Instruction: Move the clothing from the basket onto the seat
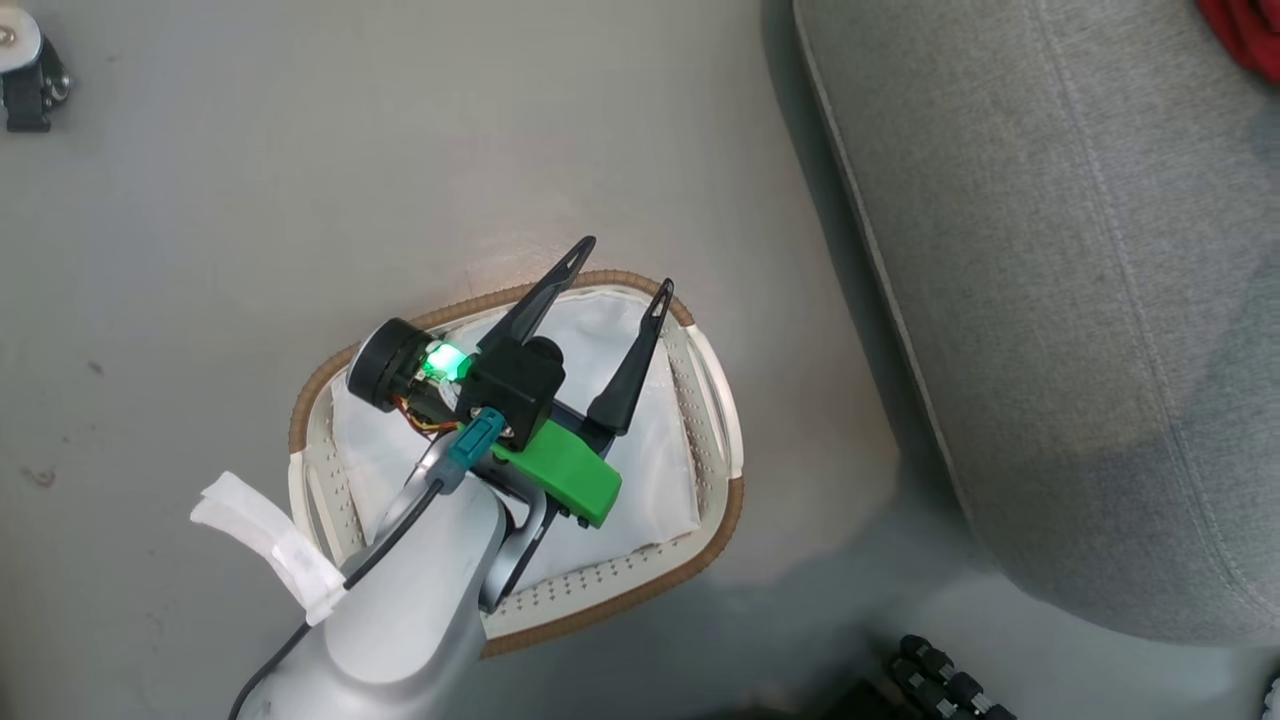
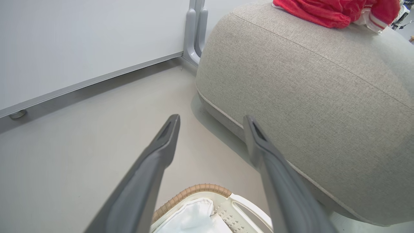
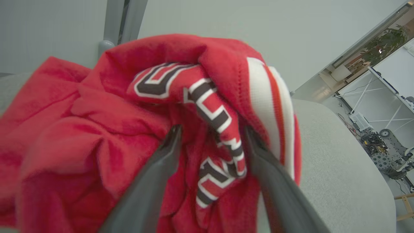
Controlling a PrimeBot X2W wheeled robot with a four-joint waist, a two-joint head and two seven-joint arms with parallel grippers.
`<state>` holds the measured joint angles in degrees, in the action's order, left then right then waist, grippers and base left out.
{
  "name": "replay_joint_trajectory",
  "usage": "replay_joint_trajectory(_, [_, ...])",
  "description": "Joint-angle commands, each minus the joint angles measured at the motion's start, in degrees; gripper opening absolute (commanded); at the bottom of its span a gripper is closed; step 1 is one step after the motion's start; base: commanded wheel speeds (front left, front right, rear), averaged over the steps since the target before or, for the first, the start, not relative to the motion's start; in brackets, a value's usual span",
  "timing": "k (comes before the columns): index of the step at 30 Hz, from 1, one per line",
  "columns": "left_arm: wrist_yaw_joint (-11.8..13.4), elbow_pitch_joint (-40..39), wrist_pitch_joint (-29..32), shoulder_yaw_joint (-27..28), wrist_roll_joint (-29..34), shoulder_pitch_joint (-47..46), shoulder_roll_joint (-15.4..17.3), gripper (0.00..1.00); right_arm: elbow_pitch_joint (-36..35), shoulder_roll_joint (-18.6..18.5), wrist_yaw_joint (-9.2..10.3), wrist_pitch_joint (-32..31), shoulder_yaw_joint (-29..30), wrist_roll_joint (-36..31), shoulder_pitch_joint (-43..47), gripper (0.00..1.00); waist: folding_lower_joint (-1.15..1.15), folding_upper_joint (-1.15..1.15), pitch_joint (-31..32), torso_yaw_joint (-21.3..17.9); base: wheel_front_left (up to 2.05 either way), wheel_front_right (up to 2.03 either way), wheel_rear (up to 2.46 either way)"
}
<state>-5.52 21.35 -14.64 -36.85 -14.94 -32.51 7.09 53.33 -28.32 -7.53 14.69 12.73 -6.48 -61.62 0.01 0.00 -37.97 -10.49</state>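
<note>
Looking down past my left gripper [image 1: 625, 265], I see its two fingers spread wide with nothing between them, hanging over the basket [image 1: 733, 520]. What shows of the basket's inside is bare white liner [image 1: 660, 470]. My own forearm hides part of it, so I can't vouch for that patch.

Beyond the basket comes a stretch of floor [image 1: 700, 150], then the seat [image 1: 1050, 300] on my right side. The clothing [image 2: 310, 11] is up on top of the seat, well apart from the basket. In the left wrist view it lies far beyond those fingertips, ahead and to their right. It is a rumpled red heap stretched across the far part of the cushion.

My right gripper [image 3: 212, 129] is the one at the heap. Its fingers are parted and point straight into it, with a fold of lettered trim lying in the gap. I can't tell whether the tips touch the cloth, but they aren't pinched on it.

I judge the next move belongs to the right arm: draw it straight back along its fingers so nothing snags and drags off the seat. The left arm has nothing to reach for unless some red is hidden under my forearm.
</note>
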Motion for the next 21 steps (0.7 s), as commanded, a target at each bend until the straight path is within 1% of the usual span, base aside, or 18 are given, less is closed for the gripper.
replay_joint_trajectory(1, [0.19,0.49,-0.16,0.05,-0.62,0.72,0.22,1.00,0.66,0.22,0.08,0.33,-0.53,0.50,1.30,1.00,-0.01,0.00,1.39,-0.62,0.00,0.00,0.00])
replay_joint_trajectory(6, [0.29,1.46,-0.35,0.06,-1.25,1.49,-0.18,1.00,0.28,0.19,0.08,0.49,-3.31,1.63,3.52,1.00,-0.01,0.00,4.63,-1.07,0.00,0.00,0.00])
replay_joint_trajectory(11, [0.36,2.16,-0.57,0.57,-2.12,2.60,-0.77,1.00,-2.40,0.19,0.08,0.54,-5.37,2.83,6.56,1.00,-0.01,0.00,8.62,-0.97,0.00,0.00,0.00])
replay_joint_trajectory(16, [0.44,2.65,-0.54,1.50,-3.38,4.19,-1.61,1.00,-4.98,-0.23,0.08,0.55,-6.75,3.29,9.50,1.00,-0.01,0.00,13.52,-0.04,0.00,0.00,0.00])
replay_joint_trajectory(19, [0.43,2.27,-0.55,2.80,-4.19,5.45,-2.00,1.00,-6.08,-0.55,0.08,0.55,-7.32,3.24,10.57,1.00,-0.01,0.00,16.60,1.11,0.00,0.00,0.00])
replay_joint_trajectory(21, [0.45,2.11,-0.56,3.64,-4.60,6.21,-2.29,1.00,-6.77,-0.14,0.08,0.56,-7.33,3.55,10.96,1.00,-0.01,0.00,18.24,1.93,0.00,0.00,0.00])
